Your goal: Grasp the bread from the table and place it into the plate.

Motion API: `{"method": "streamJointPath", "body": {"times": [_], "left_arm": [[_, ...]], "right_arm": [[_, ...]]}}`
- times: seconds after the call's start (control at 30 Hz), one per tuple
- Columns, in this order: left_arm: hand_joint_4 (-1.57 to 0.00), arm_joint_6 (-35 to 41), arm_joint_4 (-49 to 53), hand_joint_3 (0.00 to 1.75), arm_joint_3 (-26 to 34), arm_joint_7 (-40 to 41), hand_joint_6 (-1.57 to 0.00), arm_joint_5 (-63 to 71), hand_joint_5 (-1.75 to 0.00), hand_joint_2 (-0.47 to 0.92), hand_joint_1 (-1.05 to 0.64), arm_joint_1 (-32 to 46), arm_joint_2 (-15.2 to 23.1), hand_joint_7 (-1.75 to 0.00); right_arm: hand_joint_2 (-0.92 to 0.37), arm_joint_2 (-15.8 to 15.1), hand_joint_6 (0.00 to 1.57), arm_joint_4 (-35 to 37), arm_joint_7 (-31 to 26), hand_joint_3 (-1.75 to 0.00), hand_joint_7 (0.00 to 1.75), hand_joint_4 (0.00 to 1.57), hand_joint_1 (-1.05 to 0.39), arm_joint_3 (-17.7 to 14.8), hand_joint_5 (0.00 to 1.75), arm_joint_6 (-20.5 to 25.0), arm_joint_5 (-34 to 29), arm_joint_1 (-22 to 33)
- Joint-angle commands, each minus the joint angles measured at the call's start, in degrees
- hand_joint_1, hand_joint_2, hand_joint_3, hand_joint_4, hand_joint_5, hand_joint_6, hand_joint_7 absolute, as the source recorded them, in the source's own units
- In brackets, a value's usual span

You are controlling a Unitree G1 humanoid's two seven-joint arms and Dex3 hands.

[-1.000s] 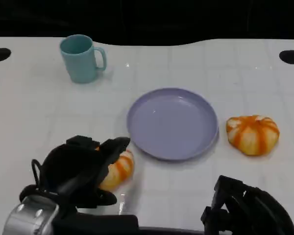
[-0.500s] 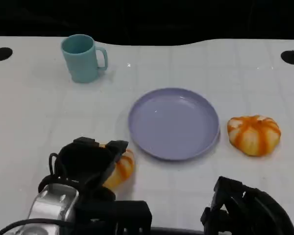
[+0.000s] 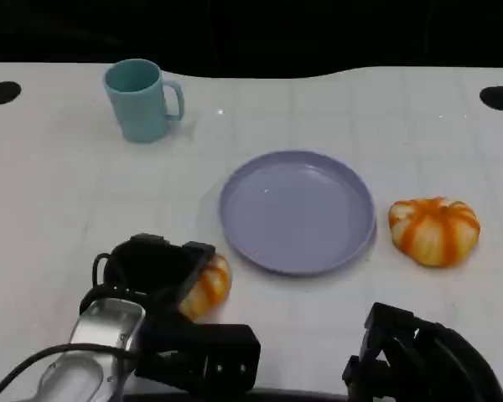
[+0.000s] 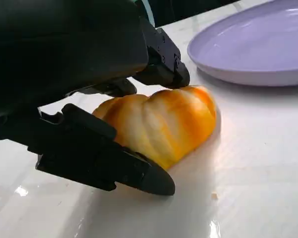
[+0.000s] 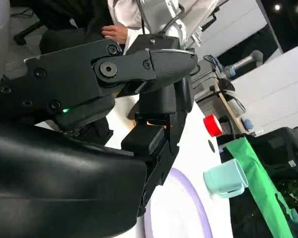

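Observation:
An orange-and-white striped bread [image 3: 208,285] lies on the white table just left of the lilac plate [image 3: 298,209]. My left hand [image 3: 155,272] is down over it. In the left wrist view its fingers [image 4: 161,64] touch the top of the bread [image 4: 164,124] while another finger lies along the table on the other side, so the hand straddles the bread, which still rests on the table beside the plate [image 4: 258,49]. My right hand [image 3: 419,356] hovers low at the near right edge, fingers nearly shut, holding nothing.
A second striped bread [image 3: 433,230] sits right of the plate. A teal mug [image 3: 142,99] stands at the back left. Black holes mark the table's far corners. In the right wrist view a seated person's hand [image 5: 116,32] shows beyond the table.
My left hand has dropped lower and drawn in over the bread, covering more of it. The bread, plate and right hand have stayed put.

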Motion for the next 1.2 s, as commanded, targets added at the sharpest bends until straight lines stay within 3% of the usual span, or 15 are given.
{"method": "streamJointPath", "body": {"times": [0.03,0.13,0.17,0.3,0.4,0.43,0.5,0.67,0.73,0.77,0.83,0.93,1.07,1.2], "left_arm": [[-0.69,-1.8,4.9,0.01,-1.6,3.2,-0.84,-0.9,-1.06,0.88,-0.40,-0.3,2.0,-0.07],[-0.70,-4.5,7.6,0.04,-1.8,8.0,-1.04,-2.6,-1.49,0.91,-0.36,-0.5,2.4,-0.17],[-0.71,-5.2,8.6,0.05,-1.9,9.2,-1.06,-3.0,-1.54,0.92,-0.35,-0.6,2.5,-0.18],[-0.77,-7.3,12.0,0.21,-3.4,12.2,-1.06,-2.9,-1.42,0.92,-0.35,-1.5,3.7,-0.13],[-0.73,-8.4,14.4,0.27,-4.1,16.5,-1.15,-2.7,-1.66,0.92,-0.33,-1.7,3.9,-0.17],[-0.73,-8.8,15.3,0.29,-4.3,18.4,-1.03,-2.6,-1.71,0.92,-0.31,-1.7,3.8,-0.49],[-0.75,-9.6,17.0,0.30,-4.6,22.4,-0.88,-2.7,-1.74,0.92,-0.31,-1.8,3.6,-0.76],[-0.76,-10.7,18.4,0.23,-4.9,28.9,-0.82,-3.0,-1.75,0.92,-0.30,-1.9,3.5,-0.86],[-0.76,-11.1,18.9,0.22,-5.2,32.1,-0.78,-2.7,-1.75,0.92,-0.31,-2.0,3.6,-0.98],[-0.76,-11.3,19.2,0.20,-5.4,33.6,-0.73,-2.5,-1.75,0.92,-0.31,-2.0,3.7,-1.18],[-0.76,-11.3,18.8,0.20,-5.3,35.0,-0.65,-2.7,-1.75,0.92,-0.30,-1.8,3.9,-1.39],[-0.75,-12.3,16.7,0.26,-4.6,36.2,-0.62,-3.8,-1.75,0.92,-0.27,-0.6,4.8,-1.45],[-0.74,-14.6,13.0,0.34,-2.6,37.5,-0.55,-6.0,-1.75,0.92,-0.21,1.7,6.1,-1.70],[-0.76,-15.5,8.1,0.38,-0.4,36.7,-0.56,-7.6,-1.75,0.90,-0.16,3.7,7.8,-1.74]], "right_arm": [[-0.92,-0.6,0.75,-0.2,0.0,-0.24,1.41,0.84,-0.72,-0.5,1.61,-0.3,0.2,0.3],[-0.92,-0.6,0.74,0.0,0.2,-0.24,1.41,0.84,-0.71,-0.6,1.61,-0.3,0.4,0.2],[-0.92,-0.6,0.74,-0.1,0.2,-0.24,1.40,0.84,-0.71,-0.6,1.61,-0.3,0.4,0.2],[-0.92,-0.6,0.74,-0.2,0.1,-0.24,1.40,0.84,-0.71,-0.7,1.61,0.0,0.6,0.4],[-0.92,-0.7,0.74,-0.1,0.4,-0.24,1.41,0.84,-0.71,-0.6,1.61,-0.2,0.6,0.4],[-0.92,-0.8,0.74,-0.1,0.3,-0.24,1.41,0.84,-0.71,-0.6,1.61,-0.3,0.4,0.4],[-0.92,-0.8,0.74,-0.2,0.3,-0.24,1.41,0.84,-0.72,-0.7,1.61,-0.2,0.5,0.5],[-0.92,-0.8,0.74,-0.1,0.3,-0.24,1.40,0.85,-0.71,-0.8,1.61,-0.1,0.6,0.5],[-0.92,-0.8,0.74,-0.1,0.3,-0.24,1.40,0.85,-0.71,-0.8,1.60,-0.2,0.5,0.5],[-0.92,-0.7,0.74,0.0,0.3,-0.24,1.40,0.85,-0.71,-0.8,1.60,-0.2,0.5,0.5],[-0.92,-0.8,0.74,0.0,0.4,-0.24,1.40,0.85,-0.71,-0.8,1.61,-0.2,0.6,0.4],[-0.92,-0.8,0.74,0.2,0.6,-0.24,1.39,0.85,-0.71,-0.9,1.61,-0.2,0.7,0.4],[-0.92,-0.7,0.75,0.1,0.3,-0.23,1.38,0.85,-0.72,-0.9,1.60,-0.1,0.6,0.3],[-0.92,-0.6,0.75,-0.1,0.1,-0.23,1.37,0.85,-0.72,-0.9,1.60,0.4,0.8,0.3]]}}
